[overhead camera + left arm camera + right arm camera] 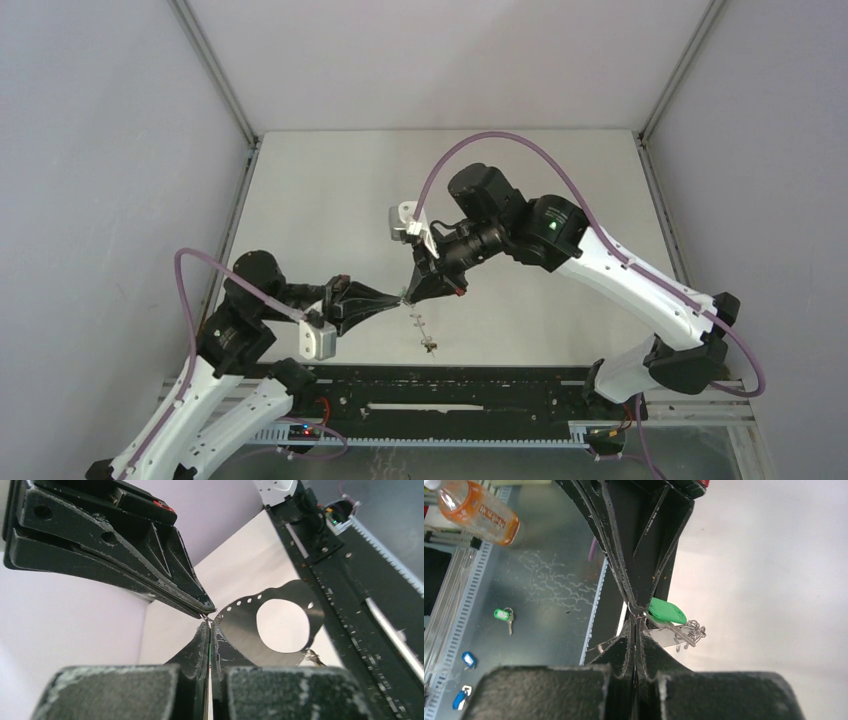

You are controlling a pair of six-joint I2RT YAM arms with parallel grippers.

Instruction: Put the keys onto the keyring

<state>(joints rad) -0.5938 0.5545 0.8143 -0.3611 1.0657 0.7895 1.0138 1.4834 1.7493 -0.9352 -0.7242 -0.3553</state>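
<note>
Both grippers meet tip to tip above the table's near middle. The keyring (240, 640), a flat grey plate with a wide hole and small rim holes, hangs edge-on below them (424, 328). My right gripper (636, 619) is shut on its upper rim, where a thin wire loop shows. The green-headed key (667, 611) lies against the plate, its blade slanting down past a tangle of wire loops (694, 628). My left gripper (209, 625) is shut, with a green sliver of that key between its fingers. A small yellowish piece (430, 347) hangs at the keyring's lower end. Whether it is a key is unclear.
A black slotted rail (450, 385) runs along the table's near edge under the arms. Below that edge, the right wrist view shows a metal floor with an orange-labelled bottle (479, 512), a loose green-tagged key (503, 615) and blue tags (468, 659).
</note>
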